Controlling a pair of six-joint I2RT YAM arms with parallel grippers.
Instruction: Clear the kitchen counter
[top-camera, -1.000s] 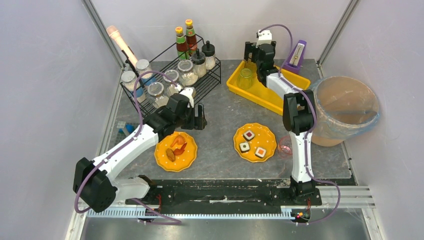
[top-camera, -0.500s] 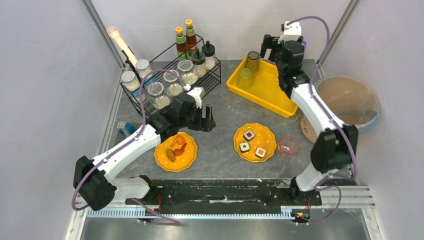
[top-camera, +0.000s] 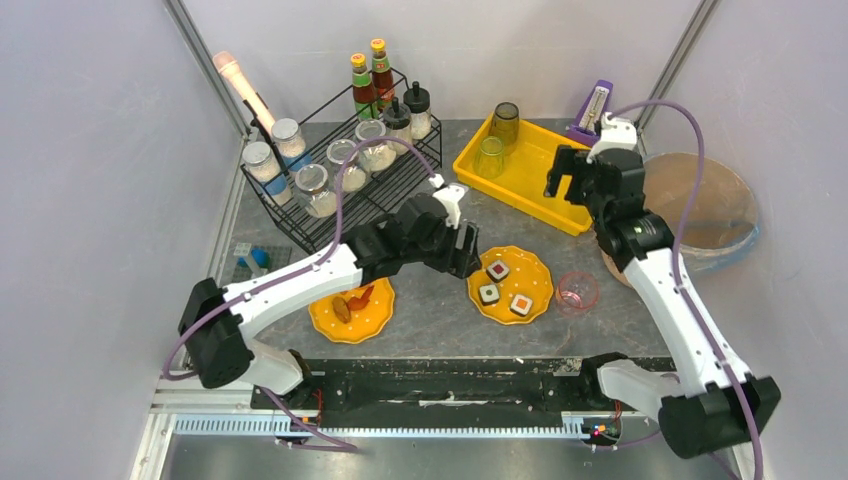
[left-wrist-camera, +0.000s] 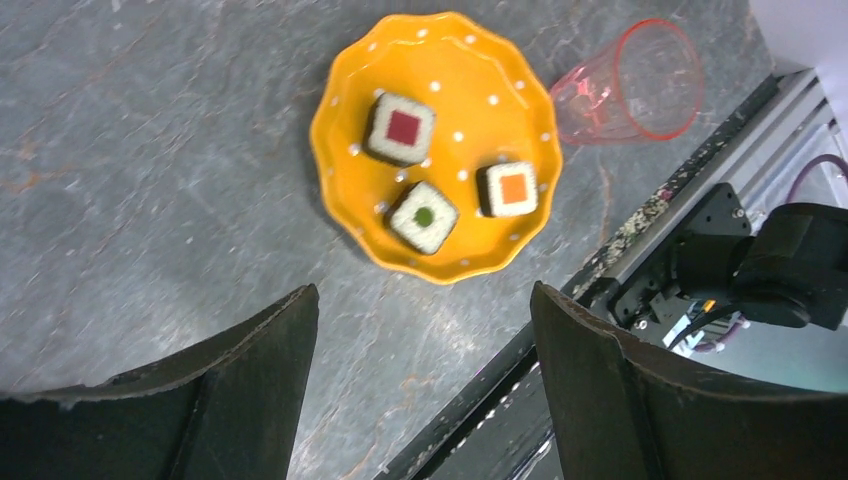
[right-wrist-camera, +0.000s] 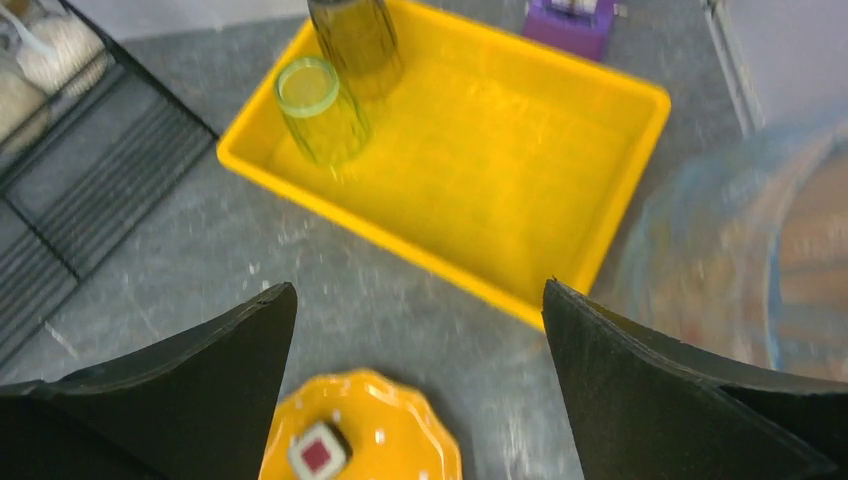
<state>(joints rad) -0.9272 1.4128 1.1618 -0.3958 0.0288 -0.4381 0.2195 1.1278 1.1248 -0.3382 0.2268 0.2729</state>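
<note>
counter: rack rear-left | tray rear-right | cup right of sushi plate

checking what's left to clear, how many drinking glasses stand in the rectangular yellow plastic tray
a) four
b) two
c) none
b: a light green glass and a darker olive glass stand together in one corner of the yellow plastic tray, which holds nothing else.

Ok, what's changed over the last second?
The left gripper swung right, from by the left plate to the sushi plate, open. The right gripper pulled back from the tray's far corner to its near edge, open; the brown cup it hid now stands there by the green cup. Plates, pink cup, rack unchanged.
</note>
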